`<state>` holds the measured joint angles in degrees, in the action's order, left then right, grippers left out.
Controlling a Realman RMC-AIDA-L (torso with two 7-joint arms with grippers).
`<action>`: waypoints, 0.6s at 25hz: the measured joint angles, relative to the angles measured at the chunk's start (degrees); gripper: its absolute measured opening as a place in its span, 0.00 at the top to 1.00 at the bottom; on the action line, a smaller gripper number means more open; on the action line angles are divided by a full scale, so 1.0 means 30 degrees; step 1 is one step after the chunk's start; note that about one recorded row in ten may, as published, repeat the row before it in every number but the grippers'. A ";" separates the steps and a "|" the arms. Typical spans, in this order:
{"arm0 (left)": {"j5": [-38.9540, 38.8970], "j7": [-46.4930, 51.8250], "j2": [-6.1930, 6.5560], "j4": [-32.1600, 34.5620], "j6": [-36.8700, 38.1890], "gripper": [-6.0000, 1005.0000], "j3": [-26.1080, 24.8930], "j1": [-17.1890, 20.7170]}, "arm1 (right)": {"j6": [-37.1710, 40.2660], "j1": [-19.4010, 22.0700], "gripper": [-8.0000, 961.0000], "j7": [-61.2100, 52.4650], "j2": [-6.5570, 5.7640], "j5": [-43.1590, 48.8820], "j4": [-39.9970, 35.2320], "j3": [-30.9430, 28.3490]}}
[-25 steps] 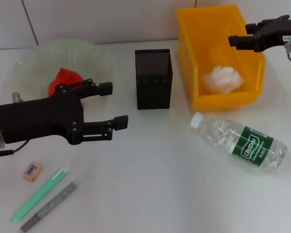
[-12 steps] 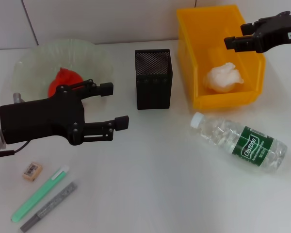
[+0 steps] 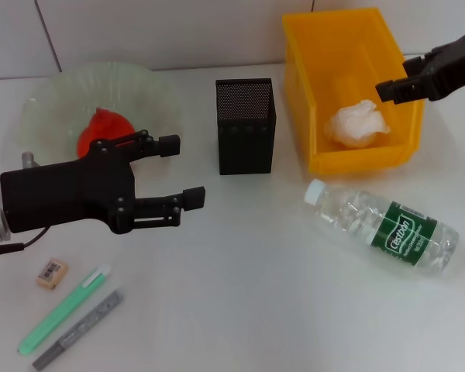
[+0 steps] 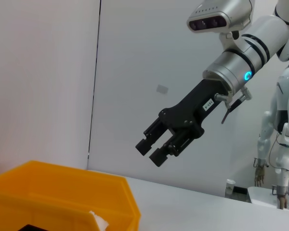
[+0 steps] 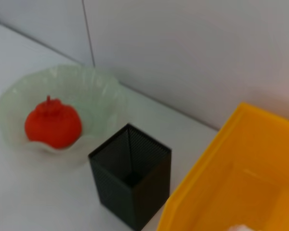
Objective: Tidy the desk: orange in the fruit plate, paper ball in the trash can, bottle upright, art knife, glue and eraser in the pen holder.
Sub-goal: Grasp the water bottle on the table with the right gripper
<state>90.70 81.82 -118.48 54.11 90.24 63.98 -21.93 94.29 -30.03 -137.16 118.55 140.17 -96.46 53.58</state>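
The right gripper [image 3: 395,87], partly cut off, hangs released over the yellow bin [image 3: 298,93] holding the paper ball [image 3: 358,123]. The left gripper [image 3: 184,170] is spread wide beside the fruit plate [image 3: 54,97] with its orange [image 3: 102,129].

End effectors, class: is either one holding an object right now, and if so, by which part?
Nothing is held. The left end effector hangs open above the desk near the fruit plate; the right end effector is empty over the yellow bin, the paper ball lying inside.
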 joint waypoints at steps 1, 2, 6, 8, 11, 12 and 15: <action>0.0001 0.0000 0.0000 -0.0117 0.0000 0.15 -0.0001 -0.0012 | 0.0313 -0.0130 0.39 -0.0099 -0.0017 0.0110 -0.0019 -0.0006; 0.0001 0.0000 0.0000 -0.0117 0.0000 0.15 -0.0001 -0.0012 | 0.0589 -0.0251 0.39 -0.0194 -0.0034 0.0192 -0.0027 -0.0034; 0.0001 -0.0031 0.0000 -0.0224 0.0001 0.15 -0.0001 -0.0050 | 0.1732 -0.0690 0.39 -0.0513 -0.0062 0.0566 -0.0047 -0.0119; 0.0001 -0.0032 0.0001 -0.0225 0.0007 0.15 0.0017 -0.0057 | 0.2512 -0.1115 0.39 -0.0589 -0.0126 0.1130 -0.0055 -0.0128; 0.0001 -0.0032 0.0003 -0.0226 0.0008 0.15 0.0026 -0.0061 | 0.2987 -0.1440 0.39 -0.0681 -0.0220 0.1661 0.0111 -0.0053; 0.0000 -0.0032 0.0002 -0.0226 0.0008 0.15 0.0029 -0.0063 | 0.3198 -0.1624 0.39 -0.0712 -0.0258 0.1994 0.0227 -0.0019; 0.0001 -0.0032 0.0002 -0.0191 0.0053 0.15 0.0028 -0.0070 | 0.3984 -0.2110 0.39 -0.0725 -0.0276 0.2828 0.0636 -0.0002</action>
<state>90.70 81.73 -118.47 53.54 90.40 64.07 -22.14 106.24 -36.36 -139.33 117.73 148.65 -94.55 53.58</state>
